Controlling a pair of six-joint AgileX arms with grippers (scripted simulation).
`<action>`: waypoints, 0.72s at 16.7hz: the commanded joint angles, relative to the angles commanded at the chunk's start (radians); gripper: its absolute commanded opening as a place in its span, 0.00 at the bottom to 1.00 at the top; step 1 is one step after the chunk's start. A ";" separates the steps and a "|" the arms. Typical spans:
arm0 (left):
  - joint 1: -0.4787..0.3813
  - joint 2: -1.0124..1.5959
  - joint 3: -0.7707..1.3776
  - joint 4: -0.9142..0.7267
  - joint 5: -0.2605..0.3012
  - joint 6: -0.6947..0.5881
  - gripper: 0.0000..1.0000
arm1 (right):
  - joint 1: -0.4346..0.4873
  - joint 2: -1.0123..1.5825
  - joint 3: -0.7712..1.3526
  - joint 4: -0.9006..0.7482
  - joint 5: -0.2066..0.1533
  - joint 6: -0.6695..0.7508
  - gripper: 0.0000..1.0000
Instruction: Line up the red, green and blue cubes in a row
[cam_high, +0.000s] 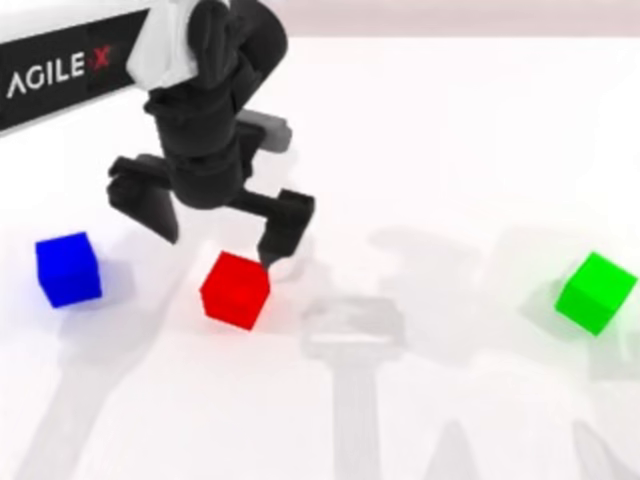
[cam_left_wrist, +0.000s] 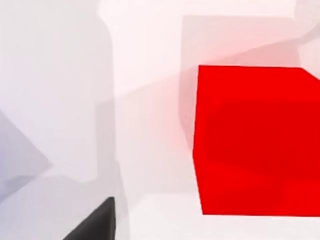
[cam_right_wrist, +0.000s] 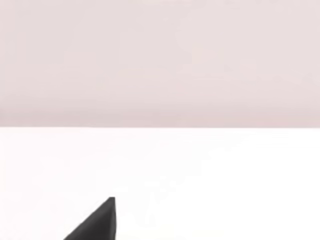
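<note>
The three cubes lie roughly across the table but unevenly spaced, so the row seems unfinished. The left gripper hangs with fingers spread wide and empty. The red cube sits just below its right fingertip; the blue cube is off to its left, the green cube well apart on the right. The right arm is out of view.

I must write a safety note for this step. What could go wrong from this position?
1. One finger of the open left claw hangs just above the red cube; descending off-centre, it may knock the cube aside rather than straddle it.
2. The blue cube and green cube lie far apart, so the row needs long carries.
</note>
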 joint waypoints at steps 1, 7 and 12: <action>0.000 0.001 -0.003 0.003 0.000 0.000 1.00 | 0.000 0.000 0.000 0.000 0.000 0.000 1.00; -0.002 0.071 -0.124 0.198 0.000 0.003 1.00 | 0.000 0.000 0.000 0.000 0.000 0.000 1.00; -0.003 0.117 -0.198 0.312 0.001 0.003 1.00 | 0.000 0.000 0.000 0.000 0.000 0.000 1.00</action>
